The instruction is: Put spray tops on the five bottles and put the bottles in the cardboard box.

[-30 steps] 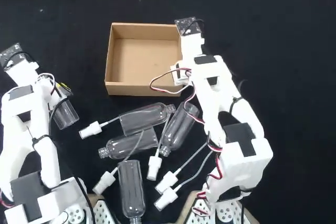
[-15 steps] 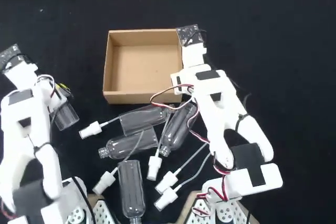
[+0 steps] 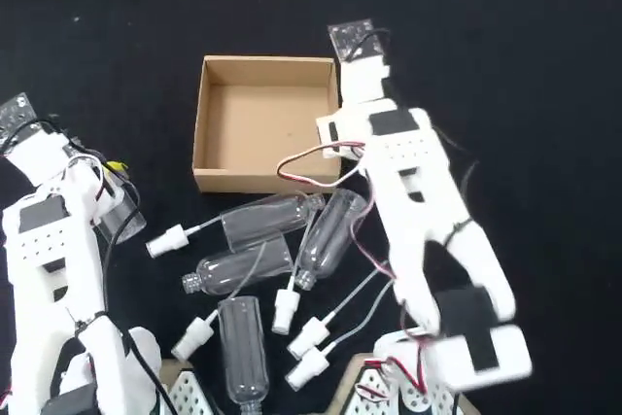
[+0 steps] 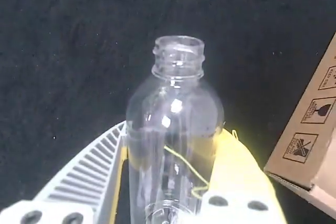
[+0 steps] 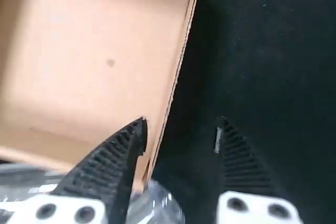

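Cloth of plain black covers the table (image 3: 544,85) and runs broad and open to the right of the right arm and past the cardboard box (image 3: 262,180) to the far edge. The cardboard box sits mid-table, mouth up, its brown floor in view and its near wall close to the lying bottles. The right gripper (image 5: 181,125) hangs at the box's right wall with its jaws spread, one finger over the floor and the other over the cloth outside. At the table's left side the left gripper (image 4: 174,130) pinches the held bottle (image 4: 176,103), whose uncapped neck points away from the wrist. Four more lie uncapped between the arms. The upper bottle (image 3: 267,219) runs left to right with its neck to the right. The middle bottle (image 3: 243,264) has its neck to the left. The slanted bottle (image 3: 330,235) has its base toward the box. The nearest bottle (image 3: 243,347) points its neck at the near edge. Five spray tops (image 3: 284,310) lie loose around them, tubes trailing.
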Motion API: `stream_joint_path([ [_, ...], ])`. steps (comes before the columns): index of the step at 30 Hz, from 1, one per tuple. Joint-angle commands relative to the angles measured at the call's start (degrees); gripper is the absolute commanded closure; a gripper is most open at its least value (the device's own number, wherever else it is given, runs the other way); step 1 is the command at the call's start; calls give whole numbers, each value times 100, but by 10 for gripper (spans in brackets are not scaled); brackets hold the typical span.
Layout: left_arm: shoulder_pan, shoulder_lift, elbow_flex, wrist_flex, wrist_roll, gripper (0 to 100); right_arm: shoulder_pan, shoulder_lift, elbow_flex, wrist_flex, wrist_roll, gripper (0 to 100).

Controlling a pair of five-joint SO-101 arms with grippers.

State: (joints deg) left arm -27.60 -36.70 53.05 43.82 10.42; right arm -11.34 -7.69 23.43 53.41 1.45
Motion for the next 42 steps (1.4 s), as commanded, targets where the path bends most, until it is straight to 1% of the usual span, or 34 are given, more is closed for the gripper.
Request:
stream_joint_path([
  [1, -207, -211, -136, -88, 26, 971, -105, -831, -338, 721, 290, 801],
  [4, -409, -158, -215, -88, 44, 971, -79, -1209, -330, 1503, 1029, 806],
  [6, -400, -149, -207, -88, 44, 971, 9, -1446, -321, 2004, 1565, 832],
  [8, -321, -149, -207, -88, 44, 971, 53, -1710, -215, 2479, 2268, 845],
  [9, -259, -149, -207, -88, 44, 971, 44, -1842, -136, 2699, 2699, 847],
  [13, -180, -149, -207, -88, 44, 971, 44, -2193, 347, 3455, 4888, 847],
  [15, -242, -149, -207, -88, 53, 971, 44, -2308, 673, 3631, 5714, 846],
  [17, -444, -149, -233, -79, 53, 971, 0, -2369, 1024, 3631, 6268, 846],
  [19, -646, -149, -259, -88, 62, 971, -149, -2440, 1349, 3534, 6488, 846],
  [21, -813, -149, -259, -88, 141, 971, -457, -2510, 1640, 3455, 6505, 846],
  [25, -1147, -149, -312, -97, 554, 971, -1415, -2695, 2167, 3446, 6497, 846],
  [29, -1560, -149, -356, -97, 853, 971, -2127, -2712, 2651, 3156, 6532, 846],
  [33, -1833, -149, -365, -114, 1073, 971, -2655, -2712, 3037, 2892, 6541, 846],
  [38, -1974, -141, -321, -360, 1064, 971, -3244, -2756, 3503, 2664, 6497, 846],
  [42, -1974, -141, -312, -360, 1046, 971, -3490, -2756, 3626, 2629, 6497, 847],
])
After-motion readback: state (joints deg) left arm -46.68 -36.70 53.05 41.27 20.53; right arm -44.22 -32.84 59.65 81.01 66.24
